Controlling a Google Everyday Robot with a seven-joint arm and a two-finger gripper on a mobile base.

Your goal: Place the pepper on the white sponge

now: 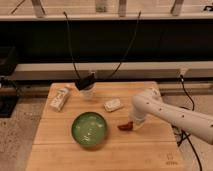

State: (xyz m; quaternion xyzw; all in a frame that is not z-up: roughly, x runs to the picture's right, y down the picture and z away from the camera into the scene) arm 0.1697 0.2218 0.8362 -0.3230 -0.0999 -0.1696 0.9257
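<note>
- where's the gripper (133, 125)?
- low over the table (150, 155), right of the green bowl (89, 129), at the pepper's (124, 127) right end. open or closed, can't tell.
- and the white sponge (113, 104)?
- behind the bowl, to its right, apart from the pepper. a white pack (59, 98) lies behind the bowl, to its left.

Bench (60, 145): pale honey wood with a faint grain. Bowl (89, 129): glossy green, lighter at the centre. Pepper (125, 127): dark red-brown, at the bowl's 3 o'clock. White sponge (113, 104): plain off-white, at the pepper's 11 o'clock. Pack (59, 98): white with a darker label. Arm (170, 112): white, dotted with small dark spots. Hand (134, 123): white, at the pepper's 2 o'clock.
</note>
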